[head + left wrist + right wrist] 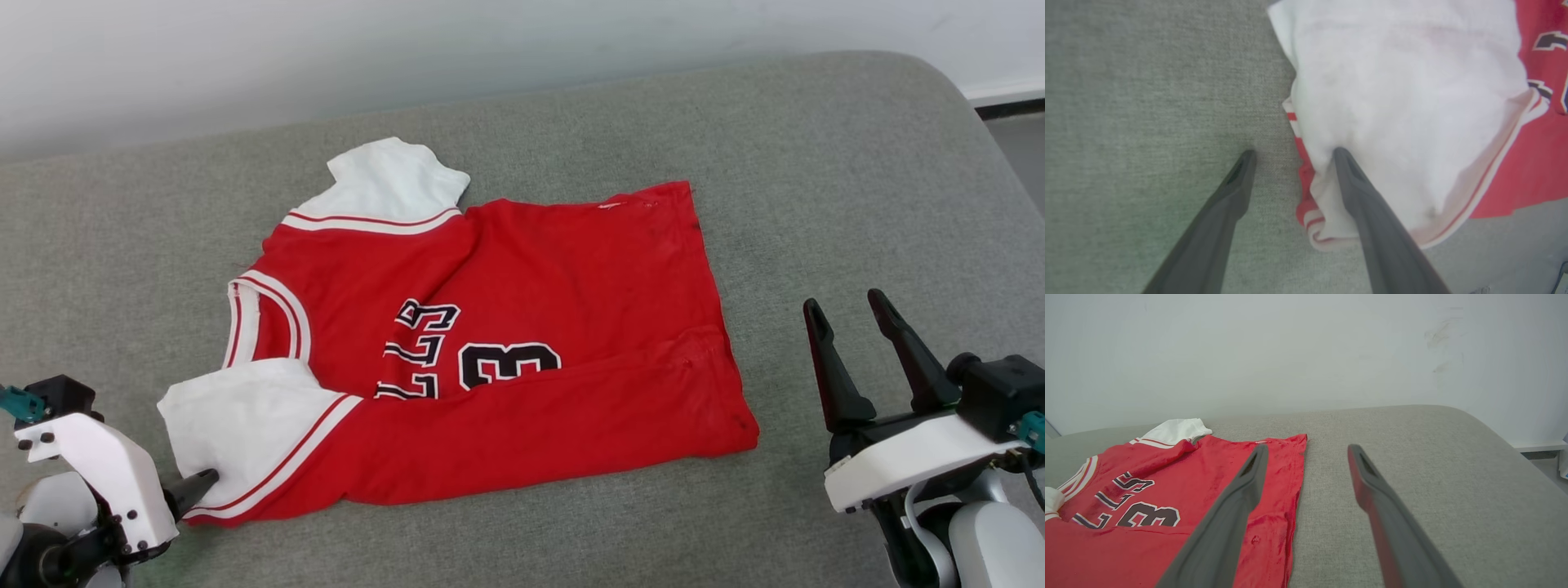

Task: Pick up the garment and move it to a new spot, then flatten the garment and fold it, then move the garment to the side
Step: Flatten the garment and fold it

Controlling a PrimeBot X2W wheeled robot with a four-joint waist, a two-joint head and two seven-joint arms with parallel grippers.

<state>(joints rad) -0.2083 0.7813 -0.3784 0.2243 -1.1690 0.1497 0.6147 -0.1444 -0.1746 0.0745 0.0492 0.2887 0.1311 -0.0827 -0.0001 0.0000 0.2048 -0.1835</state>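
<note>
Left arm: low at the lower left of the head view, white wrist housing angled down, left gripper [1294,152] aimed at the shirt's near corner.
Left jaws: wide apart. One finger [1372,212] lies over the near sleeve [237,425] with its tip at a dimple in the white cloth. The other finger [1224,204] is over bare cushion [816,163], just beside the sleeve's edge.
Left grip: the sleeve's striped edge lies between the two fingers, but they are not closed on it.
Right arm: at the lower right of the head view, wrist level, right gripper [843,300] pointing up that view toward the wall [326,57].
Right jaws: wide apart, with bare cushion between them.
Right gripper and shirt: apart; the fingers stand near the hem, on its right. They do not touch the cushion.
Shirt [522,327]: spread on the grey cushion, left of centre, collar [245,322] toward the robot's left and hem toward its right.
Shirt's lie: mostly flat, with a long crease along the near side and a wrinkle through the black lettering [457,351].
Far sleeve [392,184]: lies on the cushion toward the wall, well apart from both grippers.
Count: one shirt, two white sleeves, two grippers, two dark fingers on each.
</note>
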